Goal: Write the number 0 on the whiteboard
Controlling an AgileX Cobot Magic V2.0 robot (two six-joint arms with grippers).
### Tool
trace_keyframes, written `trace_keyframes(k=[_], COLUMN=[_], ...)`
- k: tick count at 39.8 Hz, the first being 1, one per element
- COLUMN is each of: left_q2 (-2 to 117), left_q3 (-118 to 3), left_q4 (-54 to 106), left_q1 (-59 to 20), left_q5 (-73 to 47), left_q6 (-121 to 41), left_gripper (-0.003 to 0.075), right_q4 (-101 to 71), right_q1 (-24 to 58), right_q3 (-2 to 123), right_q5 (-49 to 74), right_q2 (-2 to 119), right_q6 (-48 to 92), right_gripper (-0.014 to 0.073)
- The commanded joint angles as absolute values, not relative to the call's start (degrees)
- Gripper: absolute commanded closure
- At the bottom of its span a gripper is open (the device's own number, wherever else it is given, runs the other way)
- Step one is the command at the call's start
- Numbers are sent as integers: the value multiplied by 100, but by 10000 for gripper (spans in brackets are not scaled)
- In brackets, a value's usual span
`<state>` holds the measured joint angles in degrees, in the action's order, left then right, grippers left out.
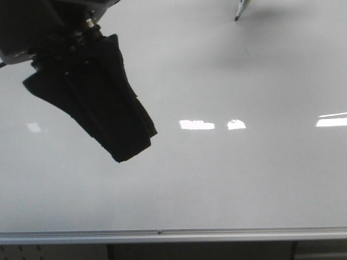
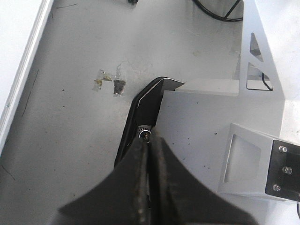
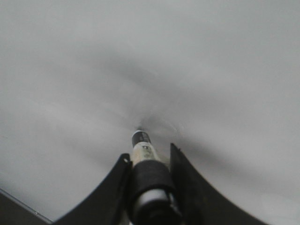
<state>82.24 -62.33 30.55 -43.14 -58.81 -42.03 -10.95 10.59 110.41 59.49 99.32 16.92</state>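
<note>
Your right gripper [image 3: 149, 187] clamps the marker [image 3: 142, 150], tip at the whiteboard [image 1: 217, 179] far right; no 0 drawn yet.

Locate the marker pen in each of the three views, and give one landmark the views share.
Front view: only the marker tip shows, at the top edge right of centre, pointing down at the whiteboard.
Left wrist view: not in it; only the left tool, pressed shut, above the floor.
Right wrist view: low in the middle, held by the right tool, tip at the board.
Shared landmark: the whiteboard surface, in the front and right wrist views.
</note>
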Motion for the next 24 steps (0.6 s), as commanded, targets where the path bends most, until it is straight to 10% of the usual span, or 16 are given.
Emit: trace_keyframes(k=[1, 24], left_q2=[8008, 8008], left_q3=[-6425, -6425], left_q4=[3303, 3303], left_q1=[-4345, -4345], left_q5=[-5825, -5825], left_q6=[-4170, -4170], left_gripper=[740, 740], right_q4=[-1121, -927], right_q1=[1045, 1045], right_q3=[11205, 11199], right_q5=[5635, 5775], right_q2=[9825, 10069], right_q6=[1696, 1688], right_gripper=[651, 651])
